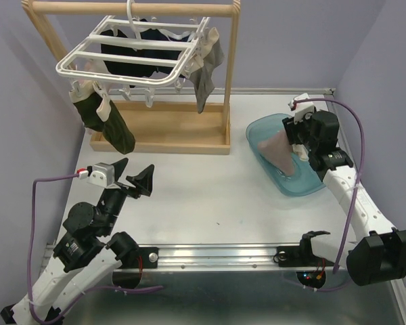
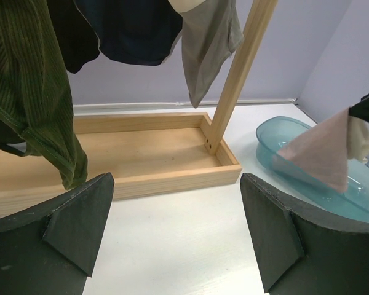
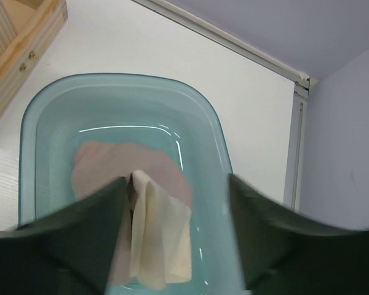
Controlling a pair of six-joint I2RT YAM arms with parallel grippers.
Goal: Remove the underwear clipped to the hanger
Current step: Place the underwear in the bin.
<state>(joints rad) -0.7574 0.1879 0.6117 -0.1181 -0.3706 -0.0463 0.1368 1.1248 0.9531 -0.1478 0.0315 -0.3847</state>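
Underwear (image 1: 122,47) split between hanger (image 1: 115,76) and basin (image 1: 257,130)
Open table (image 1: 210,203) stretches from the wooden stand (image 1: 189,139) at the far left to the near edge. On the hanger an olive piece (image 1: 111,125) dangles at the near left corner and a grey piece (image 1: 206,78) at the right edge. The basin, by the table's right edge, holds a pink piece (image 1: 281,149) and a cream piece (image 3: 157,246). Above it the right tool (image 3: 176,181) stands parted, the cream piece draped against one finger, unpinched. The left tool (image 1: 132,177) gapes wide, empty.

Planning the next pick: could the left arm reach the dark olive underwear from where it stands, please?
Probably yes: the open left gripper faces the olive underwear, hanging just ahead, with nothing between them.
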